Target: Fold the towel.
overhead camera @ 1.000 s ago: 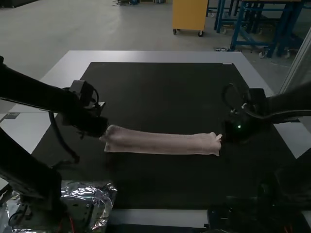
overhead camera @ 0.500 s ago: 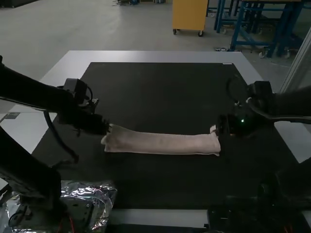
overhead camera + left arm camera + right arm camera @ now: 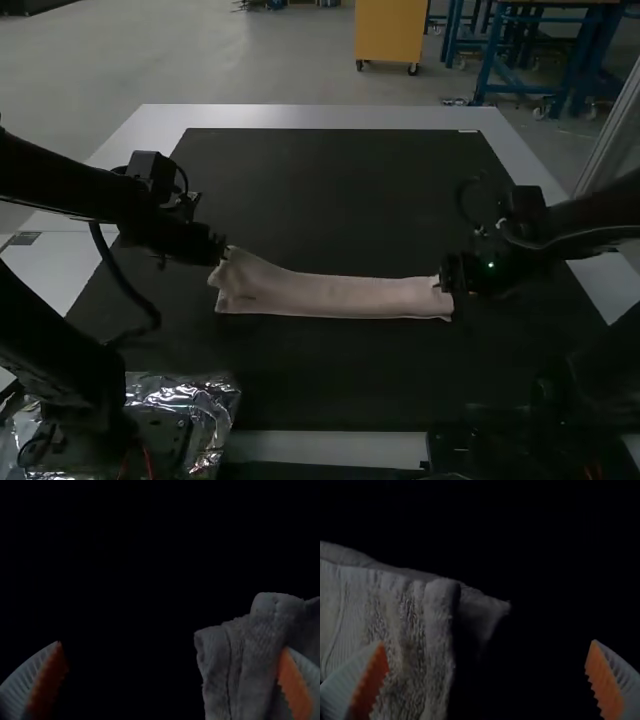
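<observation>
Probably mid-fold, the towel (image 3: pixel 340 296) lies on the bench (image 3: pixel 320 117) as a narrow strip, my left pincer (image 3: pixel 172 646) and right pincer (image 3: pixel 488 642) gaping at its ends; next, I reckon, comes gripping the right end.

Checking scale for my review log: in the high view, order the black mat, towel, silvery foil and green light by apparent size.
1. Black mat
2. Towel and silvery foil: unsure, since the foil is partly covered and nearer the camera
3. Green light

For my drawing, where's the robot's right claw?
In the high view, the right claw is at the right end of the towel, over the black mat.
</observation>
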Motion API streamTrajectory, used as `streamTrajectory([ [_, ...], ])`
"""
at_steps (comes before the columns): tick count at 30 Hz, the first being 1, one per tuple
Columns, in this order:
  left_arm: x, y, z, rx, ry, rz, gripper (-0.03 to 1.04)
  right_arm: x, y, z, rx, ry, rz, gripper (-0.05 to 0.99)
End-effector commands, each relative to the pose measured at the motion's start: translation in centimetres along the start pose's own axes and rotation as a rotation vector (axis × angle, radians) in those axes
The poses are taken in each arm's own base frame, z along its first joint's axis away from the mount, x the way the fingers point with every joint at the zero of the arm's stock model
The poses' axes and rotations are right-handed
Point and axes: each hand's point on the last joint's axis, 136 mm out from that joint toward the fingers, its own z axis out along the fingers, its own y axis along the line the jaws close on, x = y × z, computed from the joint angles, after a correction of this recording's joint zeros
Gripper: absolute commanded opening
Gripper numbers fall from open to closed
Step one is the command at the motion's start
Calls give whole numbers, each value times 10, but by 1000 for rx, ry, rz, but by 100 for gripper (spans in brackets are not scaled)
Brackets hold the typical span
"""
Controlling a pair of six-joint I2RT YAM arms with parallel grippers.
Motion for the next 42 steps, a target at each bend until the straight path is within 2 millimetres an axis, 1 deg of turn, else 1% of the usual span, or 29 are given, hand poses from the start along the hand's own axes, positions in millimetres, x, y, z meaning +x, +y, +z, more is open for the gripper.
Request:
streamTrajectory([
  [1,-17,3,-10,-14,-49,-5,97,0,4,5,1,7,-4,90],
  [3,-8,1,-9,-2,-16,10,97,-1,5,8,-1,7,-4,90],
  [6,0,-10,-10,64,15,22,97,-1,7,10,-6,8,2,90],
  [9,0,-17,-11,111,13,14,97,-2,9,12,-10,7,-1,90],
  [11,-1,-15,-12,129,5,-2,97,0,9,14,-10,15,2,90],
  [16,-3,-2,-13,112,-8,-38,97,1,8,18,-11,20,2,90],
  [21,-1,2,-13,109,-5,-47,97,4,6,25,-11,34,5,86],
  [23,-2,2,-14,108,-10,-47,97,6,5,28,-12,40,5,78],
  [24,-2,2,-14,107,-11,-45,97,8,6,30,-17,46,4,70],
  [25,-3,3,-14,105,-14,-45,97,8,7,31,-26,49,2,58],
  [26,-3,2,-14,106,-15,-44,97,10,12,31,-57,53,4,43],
  [29,-6,3,-14,104,-27,-43,97,9,20,31,-104,55,-1,-2],
  [31,-9,3,-14,102,-38,-44,97,11,21,31,-107,63,-12,-2],
  [34,-10,2,-13,103,-42,-39,97,19,21,28,-112,98,-38,-2],
  [36,-13,2,-14,101,-48,-38,97,19,20,21,-115,100,-25,-2],
  [37,-15,2,-15,99,-52,-35,97,16,16,16,-106,85,-14,-2],
  [39,-18,4,-15,89,-58,-35,97,2,5,3,-81,23,9,-2],
  [42,-28,9,-17,62,-90,-27,97,-13,-11,-17,-46,-42,40,-2],
])
